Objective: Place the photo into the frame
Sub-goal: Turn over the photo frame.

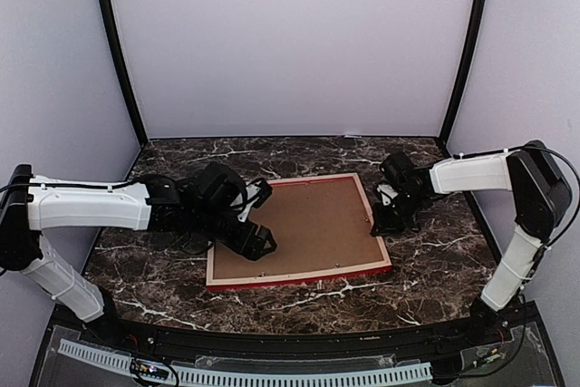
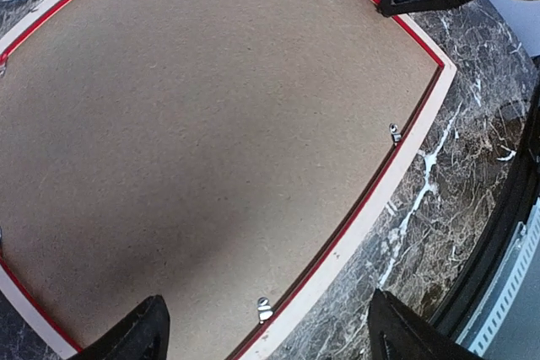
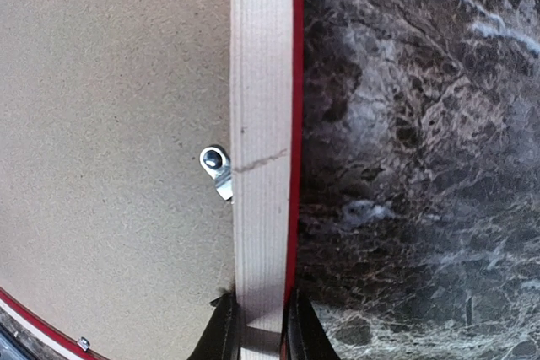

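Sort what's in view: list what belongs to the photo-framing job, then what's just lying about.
Job in hand:
- thin rectangular frame, red edge, pale wood back, lying face down
- plain brown backing board seated in it
- small silver metal clips
- right pincer, clamped on the frame's rail
- left pincer, open above the board
- the photo is not visible

Not the job's:
- dark marble-patterned tabletop
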Robot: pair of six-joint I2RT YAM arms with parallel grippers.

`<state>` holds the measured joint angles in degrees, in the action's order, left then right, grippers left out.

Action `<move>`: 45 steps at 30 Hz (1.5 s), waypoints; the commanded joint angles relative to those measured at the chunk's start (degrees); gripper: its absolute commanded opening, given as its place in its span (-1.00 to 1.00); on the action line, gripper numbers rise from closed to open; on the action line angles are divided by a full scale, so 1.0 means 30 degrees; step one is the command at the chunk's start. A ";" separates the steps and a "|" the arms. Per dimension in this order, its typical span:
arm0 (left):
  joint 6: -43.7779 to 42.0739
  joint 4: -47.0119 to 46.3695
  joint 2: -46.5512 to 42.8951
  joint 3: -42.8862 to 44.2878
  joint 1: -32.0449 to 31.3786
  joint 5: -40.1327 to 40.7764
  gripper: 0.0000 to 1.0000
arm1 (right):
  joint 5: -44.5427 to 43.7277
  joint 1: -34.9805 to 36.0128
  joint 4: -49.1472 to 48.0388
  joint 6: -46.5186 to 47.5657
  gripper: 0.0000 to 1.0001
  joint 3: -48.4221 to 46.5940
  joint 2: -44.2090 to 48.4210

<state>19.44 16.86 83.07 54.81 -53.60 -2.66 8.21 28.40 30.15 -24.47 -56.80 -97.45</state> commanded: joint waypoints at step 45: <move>-0.6641 0.4344 0.6736 0.5290 -0.9004 1.3220 0.97 | 0.5502 -0.0298 0.6964 0.1879 -1.00 -0.6370 0.0657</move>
<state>0.14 26.22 102.67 69.38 -79.46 32.64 16.73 27.68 51.72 -19.33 -72.31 -99.20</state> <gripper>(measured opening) 0.990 0.159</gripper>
